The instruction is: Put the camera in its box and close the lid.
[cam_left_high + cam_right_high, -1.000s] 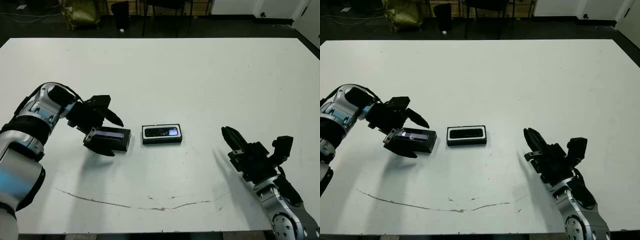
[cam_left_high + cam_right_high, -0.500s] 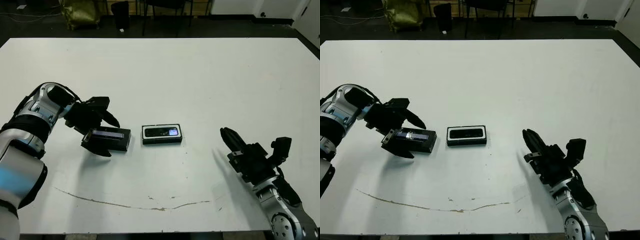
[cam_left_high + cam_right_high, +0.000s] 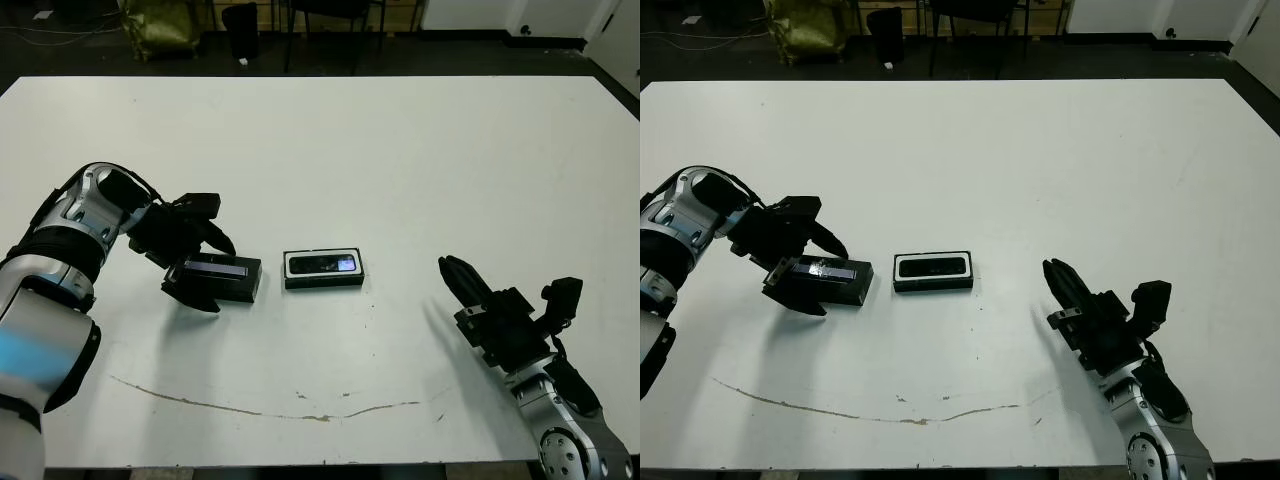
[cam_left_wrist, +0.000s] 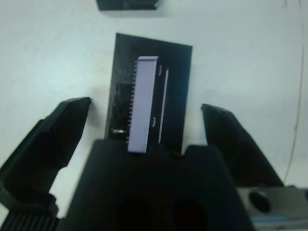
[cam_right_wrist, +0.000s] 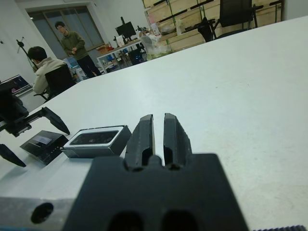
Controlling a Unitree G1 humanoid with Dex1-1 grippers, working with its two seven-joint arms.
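As we compare with a second ago, little has moved — notes follow.
Left gripper (image 3: 200, 270): fingers spread wide, straddling the lid (image 3: 222, 277); it has dropped slightly and now brackets the lid without visibly clamping it.
Lid: flat on the table (image 3: 400, 150), just left of the box (image 3: 323, 269), unmoved.
Camera (image 3: 322, 264): already lying inside the box.
Right gripper (image 3: 1068, 296): fingers nearly together, empty, idle at near right.
Meaning: we judge the lid grasp imminent — closing remains.
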